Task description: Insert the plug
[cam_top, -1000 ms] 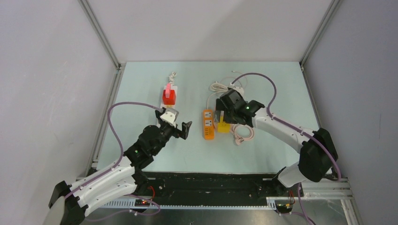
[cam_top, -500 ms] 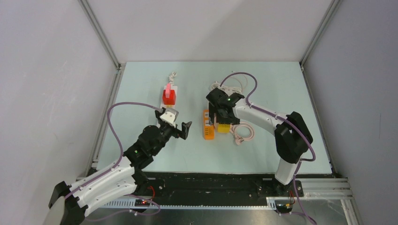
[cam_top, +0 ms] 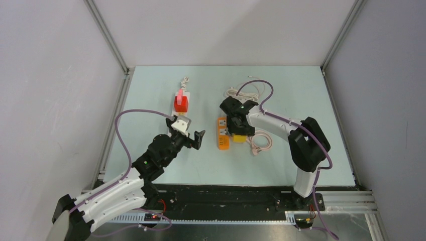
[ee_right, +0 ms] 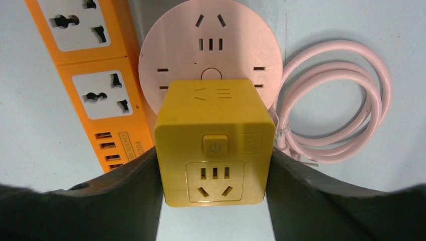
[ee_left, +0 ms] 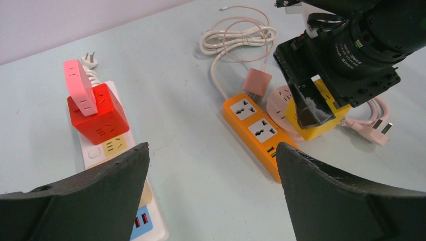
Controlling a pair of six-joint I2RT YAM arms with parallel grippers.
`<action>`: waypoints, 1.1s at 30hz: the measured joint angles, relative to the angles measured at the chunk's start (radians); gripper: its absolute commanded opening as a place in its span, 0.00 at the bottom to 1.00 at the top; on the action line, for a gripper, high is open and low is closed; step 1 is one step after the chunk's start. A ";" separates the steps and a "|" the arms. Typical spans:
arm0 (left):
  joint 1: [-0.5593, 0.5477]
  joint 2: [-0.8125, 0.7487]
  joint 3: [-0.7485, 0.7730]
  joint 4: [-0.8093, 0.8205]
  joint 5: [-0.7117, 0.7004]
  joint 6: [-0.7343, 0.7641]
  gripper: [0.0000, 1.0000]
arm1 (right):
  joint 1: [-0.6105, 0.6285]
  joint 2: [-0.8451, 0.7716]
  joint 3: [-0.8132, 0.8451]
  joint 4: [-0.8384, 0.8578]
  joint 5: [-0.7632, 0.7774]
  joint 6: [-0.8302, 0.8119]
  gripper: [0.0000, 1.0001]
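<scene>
The yellow cube plug (ee_right: 213, 125) shows 1 power button above a socket face. It sits on the pink round socket (ee_right: 211, 45), just beside the orange strip (ee_right: 90, 80). The right pincer (ee_right: 213, 165) is closing on it from 2 opposite sides, and the left pincer (ee_left: 212, 150) hangs released. The bench (cam_top: 281, 90) is pale green, between plain grey walls (cam_top: 226, 30).

Pink socket (ee_right: 211, 45) partly behind yellow cube (ee_right: 214, 140)

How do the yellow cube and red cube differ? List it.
The yellow cube sits on a pink disc; the red cube on a white strip. The red cube carries a pink plug on top; the yellow cube's top is bare. Both are cube sockets.
</scene>
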State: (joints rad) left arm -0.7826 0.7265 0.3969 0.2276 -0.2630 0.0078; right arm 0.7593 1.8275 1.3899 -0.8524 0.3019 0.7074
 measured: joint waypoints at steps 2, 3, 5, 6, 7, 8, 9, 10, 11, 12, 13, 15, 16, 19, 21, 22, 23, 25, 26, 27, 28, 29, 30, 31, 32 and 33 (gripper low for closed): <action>0.000 0.000 0.000 -0.001 0.000 0.000 1.00 | 0.000 0.000 0.000 -0.001 0.004 0.000 0.82; 0.000 0.000 0.000 -0.001 0.000 0.000 1.00 | 0.000 0.000 0.000 0.001 0.004 0.000 0.82; 0.000 0.000 0.000 -0.002 0.000 0.000 1.00 | -0.004 0.000 0.000 0.010 0.003 -0.001 0.82; 0.000 0.002 0.000 -0.002 0.000 0.000 1.00 | -0.006 0.000 0.000 0.015 0.002 -0.001 0.81; 0.000 0.005 0.000 -0.002 0.000 0.000 1.00 | -0.010 0.000 0.000 0.022 -0.002 -0.001 0.80; 0.000 0.008 0.000 -0.002 0.000 0.000 1.00 | -0.015 0.000 0.000 0.028 -0.005 -0.001 0.76; 0.000 0.012 0.000 -0.003 0.000 0.000 1.00 | -0.019 0.000 0.000 0.032 -0.006 -0.002 0.73; 0.000 0.016 0.000 -0.003 0.000 0.000 1.00 | -0.024 0.000 0.000 0.035 -0.009 -0.002 0.64; 0.000 0.020 0.000 -0.003 0.000 0.000 1.00 | -0.029 0.000 0.000 0.038 -0.012 -0.002 0.59; 0.000 0.024 0.000 -0.004 0.000 0.000 1.00 | -0.032 0.000 0.000 0.040 -0.018 0.002 0.51; 0.000 0.027 0.000 -0.005 0.000 0.000 1.00 | -0.034 0.000 0.000 0.041 -0.019 -0.003 0.48; 0.000 0.030 0.000 -0.005 0.000 0.000 1.00 | -0.037 0.000 0.000 0.042 -0.019 -0.002 0.42; 0.000 0.032 0.000 -0.005 0.000 0.000 1.00 | -0.037 0.000 -0.001 0.043 -0.018 -0.004 0.39; 0.000 0.040 0.000 -0.005 0.000 0.000 1.00 | -0.033 0.000 -0.010 0.053 -0.007 -0.005 0.29; 0.000 0.046 0.000 -0.006 0.000 0.000 1.00 | -0.029 -0.003 -0.023 0.067 0.001 -0.004 0.24; 0.000 0.048 0.000 -0.006 -0.001 0.000 1.00 | -0.028 -0.010 -0.035 0.080 0.007 -0.003 0.22; 0.000 0.050 0.000 -0.006 -0.001 0.000 1.00 | -0.027 -0.014 -0.047 0.090 0.010 -0.003 0.20; 0.000 0.051 0.000 -0.006 -0.003 0.000 1.00 | -0.026 -0.029 -0.074 0.115 0.018 0.000 0.15; 0.000 0.051 0.000 -0.006 -0.004 0.000 1.00 | -0.025 -0.034 -0.086 0.125 0.021 0.000 0.13; 0.000 0.051 0.000 -0.006 -0.005 0.000 1.00 | -0.024 -0.033 -0.093 0.130 0.023 0.000 0.09; 0.000 0.052 0.000 -0.006 -0.005 0.000 1.00 | -0.024 -0.032 -0.095 0.132 0.024 0.000 0.08; 0.000 0.053 0.000 -0.006 -0.005 0.000 1.00 | -0.024 -0.024 -0.095 0.133 0.026 0.000 0.05; 0.000 0.055 0.000 -0.006 -0.005 0.000 1.00 | -0.022 -0.021 -0.095 0.134 0.030 0.000 0.04; 0.000 0.056 0.000 -0.006 -0.005 0.000 1.00 | -0.020 -0.016 -0.094 0.135 0.034 0.000 0.03; 0.000 0.059 0.000 -0.006 -0.006 0.000 1.00 | -0.017 -0.013 -0.093 0.136 0.040 0.000 0.02; 0.000 0.061 0.000 -0.006 -0.006 0.000 1.00 | -0.014 -0.009 -0.090 0.135 0.047 0.000 0.01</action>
State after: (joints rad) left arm -0.7826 0.7872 0.3969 0.2218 -0.2691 0.0078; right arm 0.7452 1.8187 1.2995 -0.7170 0.3485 0.7071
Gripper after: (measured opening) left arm 0.996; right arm 0.638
